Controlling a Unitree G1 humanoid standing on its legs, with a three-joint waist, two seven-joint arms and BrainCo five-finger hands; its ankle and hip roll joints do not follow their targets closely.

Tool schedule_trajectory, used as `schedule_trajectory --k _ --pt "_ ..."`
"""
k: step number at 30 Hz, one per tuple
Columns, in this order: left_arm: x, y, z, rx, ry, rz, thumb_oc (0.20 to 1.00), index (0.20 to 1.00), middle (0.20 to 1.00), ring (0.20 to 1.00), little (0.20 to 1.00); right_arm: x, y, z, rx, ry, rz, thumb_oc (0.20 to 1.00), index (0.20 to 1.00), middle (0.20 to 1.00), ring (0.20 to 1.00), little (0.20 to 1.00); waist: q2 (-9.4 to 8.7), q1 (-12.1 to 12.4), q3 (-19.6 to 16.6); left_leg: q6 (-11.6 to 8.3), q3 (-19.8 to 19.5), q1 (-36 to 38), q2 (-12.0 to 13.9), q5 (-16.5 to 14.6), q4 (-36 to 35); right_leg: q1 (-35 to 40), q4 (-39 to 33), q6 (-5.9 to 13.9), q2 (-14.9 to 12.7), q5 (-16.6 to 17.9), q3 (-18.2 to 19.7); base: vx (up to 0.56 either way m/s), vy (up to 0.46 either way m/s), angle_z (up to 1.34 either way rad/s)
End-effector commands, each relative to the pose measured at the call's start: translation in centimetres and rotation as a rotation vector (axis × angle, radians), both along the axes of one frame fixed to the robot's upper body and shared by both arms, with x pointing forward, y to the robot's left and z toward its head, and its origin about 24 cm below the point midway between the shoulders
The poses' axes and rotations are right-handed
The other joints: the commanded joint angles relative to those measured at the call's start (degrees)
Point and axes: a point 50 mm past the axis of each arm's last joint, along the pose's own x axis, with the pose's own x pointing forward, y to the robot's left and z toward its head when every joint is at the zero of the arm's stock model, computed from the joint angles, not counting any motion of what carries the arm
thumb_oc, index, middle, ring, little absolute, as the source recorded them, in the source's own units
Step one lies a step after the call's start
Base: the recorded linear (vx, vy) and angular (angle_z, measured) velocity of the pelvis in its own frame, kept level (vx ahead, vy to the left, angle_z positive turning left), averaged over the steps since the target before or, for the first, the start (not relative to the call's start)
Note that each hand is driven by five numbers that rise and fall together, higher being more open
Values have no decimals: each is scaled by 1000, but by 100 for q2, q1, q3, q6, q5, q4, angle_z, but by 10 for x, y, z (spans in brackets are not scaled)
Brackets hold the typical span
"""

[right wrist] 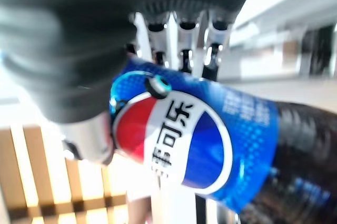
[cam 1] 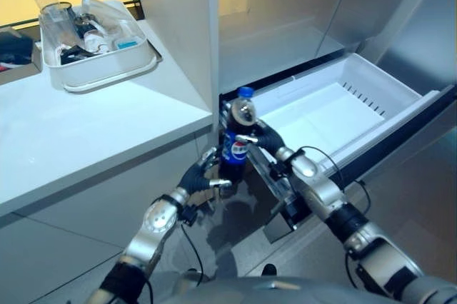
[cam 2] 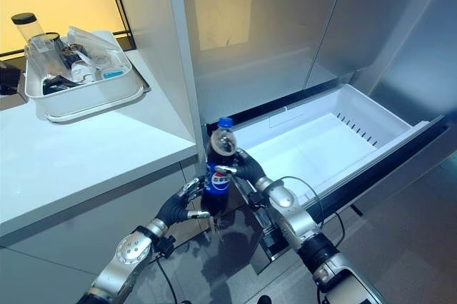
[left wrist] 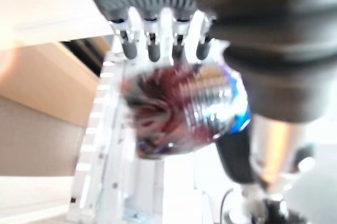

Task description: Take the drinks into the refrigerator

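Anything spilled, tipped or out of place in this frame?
Nothing stands out. The cola bottle is upright and capped, held by the right hand as the left hand lets go, at the near corner of the open white freezer drawer. The tray sits flat on the counter.

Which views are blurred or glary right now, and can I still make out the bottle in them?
Left wrist view: smeared, the bottle a dark red blur past the left hand. Right wrist view: soft at the edges with bright background glare, label clear beside the right hand. Eye views: mostly clear, a pale light patch on the refrigerator door.
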Motion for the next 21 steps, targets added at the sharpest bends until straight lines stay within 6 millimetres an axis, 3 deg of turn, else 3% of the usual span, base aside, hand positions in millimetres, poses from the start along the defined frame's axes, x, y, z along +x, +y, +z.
schedule_trajectory --k 1,2,3,7,11,14,18,19,21 --pt "8 2 21 -117 -107 32 1000 1000 1000 1000 1000 10 -36 115 190 -514 -156 200 200 200 200 200 -87 68 -13 306 -255 -98 -291 -323 4 296 416 403 -162 -457 -402 1 -1 4" --pt "8 2 21 -117 -106 31 1000 1000 1000 1000 1000 9 -36 115 189 -514 -157 200 200 200 200 200 -87 73 -15 306 -255 -97 -291 -323 4 297 415 403 -162 -457 -403 -3 6 3" --pt "3 12 17 -109 -90 66 1000 1000 1000 1000 1000 2 -57 134 206 -610 -238 200 200 200 200 200 -100 62 -7 312 -258 -109 -300 -327 4 289 402 406 -159 -447 -394 0 0 0" --pt "-4 26 17 -103 -81 117 1000 1000 1000 1000 1000 -14 -86 160 205 -757 -356 200 200 200 200 200 -126 65 -2 324 -265 -145 -312 -329 4 262 385 413 -145 -442 -378 0 0 0" --pt "-9 36 26 -114 -113 135 1000 1000 1000 1000 1000 -26 -108 175 185 -837 -432 200 200 200 200 200 -160 65 -4 325 -273 -172 -322 -332 4 258 364 416 -137 -439 -390 0 0 0" --pt "-12 36 34 -135 -135 116 1000 1000 1000 1000 1000 -24 -116 175 176 -826 -466 200 200 200 200 200 -187 82 1 325 -283 -187 -325 -329 4 247 358 417 -131 -434 -389 0 0 0" --pt "-10 32 51 -175 -192 57 1000 1000 1000 1000 1000 -6 -128 161 70 -730 -538 200 200 200 200 200 -250 142 13 319 -306 -222 -316 -316 4 234 339 422 -125 -415 -402 -5 -3 4" --pt "-9 27 59 -203 -219 26 1000 1000 1000 1000 1000 11 -133 144 -35 -629 -572 200 200 200 200 200 -286 195 36 316 -318 -250 -315 -300 4 220 333 423 -122 -400 -411 -13 -7 9" --pt "-8 23 64 -218 -233 2 1000 1000 1000 1000 1000 19 -136 132 -108 -566 -594 200 200 200 200 200 -305 238 52 313 -330 -269 -315 -289 4 210 332 422 -119 -395 -427 -31 -2 3"
